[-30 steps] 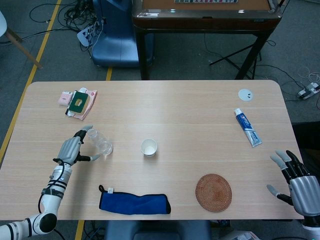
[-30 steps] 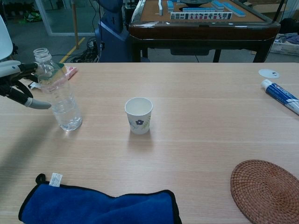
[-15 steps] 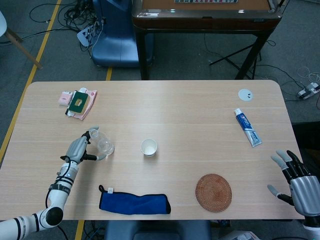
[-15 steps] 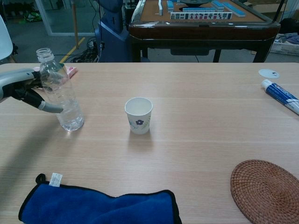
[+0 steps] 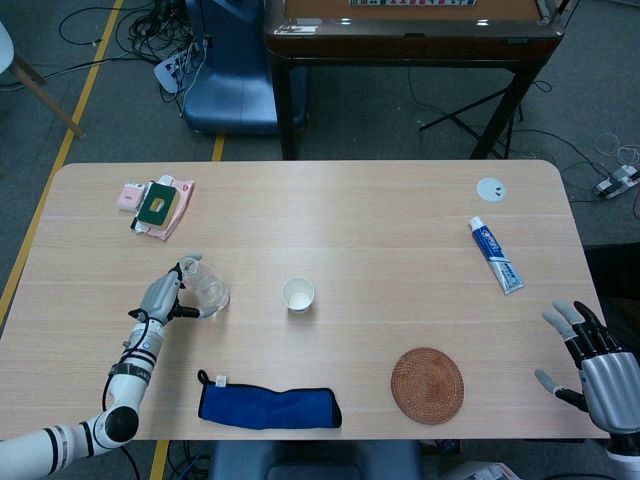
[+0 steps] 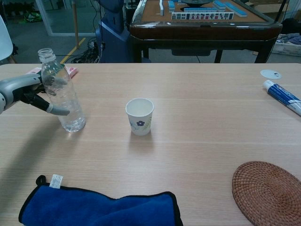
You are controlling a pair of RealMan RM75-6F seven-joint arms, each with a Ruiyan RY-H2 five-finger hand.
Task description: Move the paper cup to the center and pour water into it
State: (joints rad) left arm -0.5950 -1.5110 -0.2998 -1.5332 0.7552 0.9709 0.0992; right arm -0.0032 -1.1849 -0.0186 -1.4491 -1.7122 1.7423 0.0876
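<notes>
The white paper cup (image 5: 298,295) (image 6: 139,116) with a small flower print stands upright and empty near the table's middle. Left of it stands an uncapped clear plastic bottle (image 5: 205,290) (image 6: 63,99) with a little water at the bottom. My left hand (image 5: 160,297) (image 6: 26,89) is against the bottle's left side, thumb across its front and fingers behind it, spread around it rather than clenched. My right hand (image 5: 595,365) hovers at the table's near right corner, fingers apart and holding nothing; the chest view does not show it.
A blue cloth (image 5: 268,406) (image 6: 99,207) lies at the near edge, a woven coaster (image 5: 427,385) (image 6: 267,192) to its right. A toothpaste tube (image 5: 496,254) (image 6: 284,96) and a white lid (image 5: 490,189) lie far right. Packets (image 5: 158,205) lie far left.
My left hand has moved right, up to the bottle, its thumb and fingers now on either side. The bottle has shifted slightly right. The cup and right hand stay put.
</notes>
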